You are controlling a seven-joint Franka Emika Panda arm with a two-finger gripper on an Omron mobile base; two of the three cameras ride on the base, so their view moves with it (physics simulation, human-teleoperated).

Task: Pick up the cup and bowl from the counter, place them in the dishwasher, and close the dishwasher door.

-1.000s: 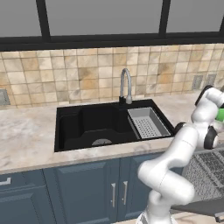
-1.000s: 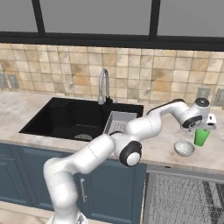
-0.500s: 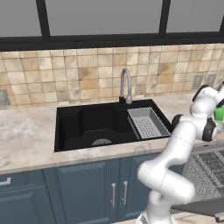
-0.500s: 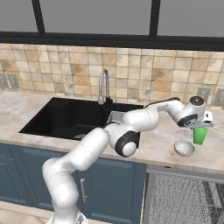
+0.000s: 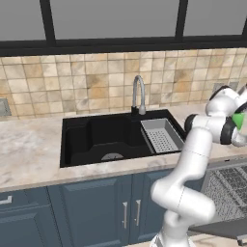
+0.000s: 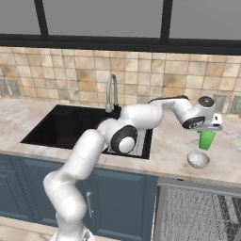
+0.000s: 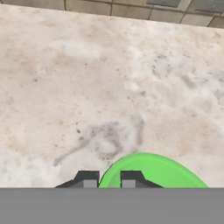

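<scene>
Green cup [image 6: 206,140] on marbled stone table [image 6: 174,150], near the glossy pale bowl [image 6: 197,159]; fingers [image 7: 87,179] pinch its thin rim, one inside, one outside. Risk: smooth tapered wall may slip or tip on lifting, knocking the bowl. Dishwasher [image 6: 197,216] open below, wire rack inside.

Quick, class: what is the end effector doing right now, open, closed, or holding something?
End effector: closed on the rim of the green cup, one fingertip on each side of the wall.

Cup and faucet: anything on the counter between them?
Right base view: between cup and faucet, bare counter, crossed above by the arm.
</scene>
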